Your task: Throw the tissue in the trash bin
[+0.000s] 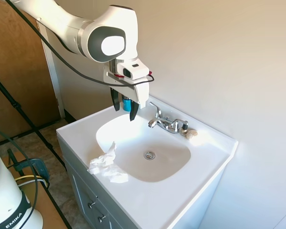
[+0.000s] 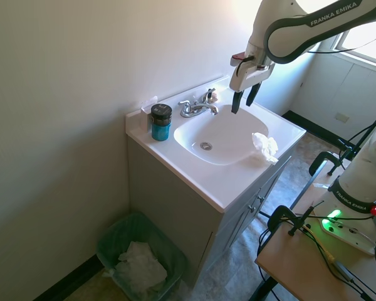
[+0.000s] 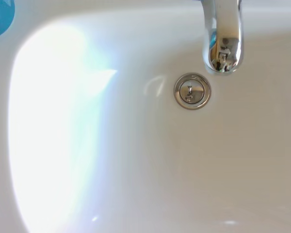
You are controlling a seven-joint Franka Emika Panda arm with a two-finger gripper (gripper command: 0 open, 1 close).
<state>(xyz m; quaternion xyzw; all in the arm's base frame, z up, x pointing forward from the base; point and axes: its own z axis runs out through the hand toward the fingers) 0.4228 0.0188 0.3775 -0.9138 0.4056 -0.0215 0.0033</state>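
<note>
Tissue (image 1: 106,167) lies as a crumpled white wad on the front rim of the sink (image 1: 148,191), at the edge of the vanity top, with part of it just over the lip of the basin. Its ragged folds run roughly along that front rim, one pointed fold standing upward.

Gripper (image 1: 123,109) hangs above the front half of the basin, out in front of the chrome faucet (image 1: 166,123), pointing downward. The jaws stand fully open and hold nothing. The wrist view confirms this station: it shows only the bare basin, the drain (image 3: 192,91) and the faucet spout, with no tissue in sight.

The relation that governs the coming move: the wad lies toward the front edge of the vanity from the jaws, a short way off and lower. Reaching it would appear to call for a short traverse forward, then a descent, with the jaws set across the wad's long axis.

Trash bin (image 2: 140,257), lined with a green bag and already containing white paper, stands on the floor beside the vanity cabinet, below the end that carries a blue jar (image 2: 161,121) with a dark lid. The pickup is judged not yet begun.
</note>
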